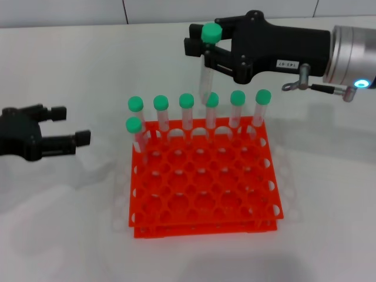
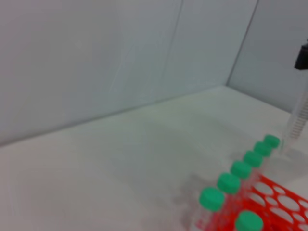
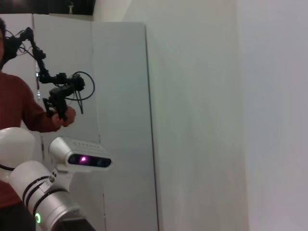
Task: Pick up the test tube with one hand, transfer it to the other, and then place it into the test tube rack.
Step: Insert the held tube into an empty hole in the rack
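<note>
The test tube (image 1: 207,66) hangs upright, pinched just under its green cap by the right gripper (image 1: 207,50), above the back row of the test tube rack (image 1: 202,187); the left gripper (image 1: 64,126) is moving with fingers spread, well to the rack's left. The handover appears done and placing is in hand: the next move calls for lining the tube over a free hole and lowering it straight. Seven capped tubes already stand in the rack, six along the back row and one in front of its left end, making eight tubes with the held one, one rack, two grippers.
</note>
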### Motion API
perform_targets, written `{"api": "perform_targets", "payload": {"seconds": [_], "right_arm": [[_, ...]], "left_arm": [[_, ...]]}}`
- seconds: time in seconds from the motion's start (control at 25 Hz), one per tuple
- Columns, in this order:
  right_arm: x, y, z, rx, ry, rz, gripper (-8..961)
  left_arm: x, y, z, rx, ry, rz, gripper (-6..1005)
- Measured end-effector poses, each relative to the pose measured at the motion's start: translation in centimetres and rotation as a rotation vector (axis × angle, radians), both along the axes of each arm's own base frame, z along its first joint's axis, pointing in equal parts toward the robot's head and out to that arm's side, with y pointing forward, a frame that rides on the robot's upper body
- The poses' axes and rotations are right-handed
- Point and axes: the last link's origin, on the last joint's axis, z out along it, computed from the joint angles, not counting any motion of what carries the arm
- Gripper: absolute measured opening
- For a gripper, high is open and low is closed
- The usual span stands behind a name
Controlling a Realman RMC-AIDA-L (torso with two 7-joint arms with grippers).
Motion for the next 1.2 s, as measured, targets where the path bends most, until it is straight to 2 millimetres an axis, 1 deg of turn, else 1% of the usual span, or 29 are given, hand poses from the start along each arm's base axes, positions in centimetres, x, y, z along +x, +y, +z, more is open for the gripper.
{"api": "perform_targets", "payload": {"seconds": [0.08, 0.16, 0.32, 0.44, 0.8, 1.2], "right_arm": [[-0.1, -0.2, -0.6, -0.013, 0.001, -0.003, 202], [-0.1, -0.2, -0.6, -0.013, 0.001, -0.003, 202], [-0.3, -0.5, -1.8, -0.029, -0.012, -0.012, 202], [-0.3, -0.5, -2.5, -0.028, -0.027, -0.026, 203], [-0.4, -0.4, -3.7, -0.022, -0.045, -0.047, 203], [-0.2, -0.1, -5.1, -0.024, -0.059, -0.081, 202]], "left_arm": [[-0.3, -0.4, -0.2, -0.028, 0.02, 0.007, 874], [-0.6, -0.6, -0.4, -0.042, 0.038, 0.015, 874], [-1.1, -1.2, -0.9, -0.095, 0.079, 0.022, 874], [-1.4, -1.4, -1.0, -0.107, 0.097, 0.025, 874], [-2.4, -2.0, -1.4, -0.12, 0.135, 0.029, 874], [-2.5, -2.2, -1.8, -0.124, 0.146, 0.01, 875]]}}
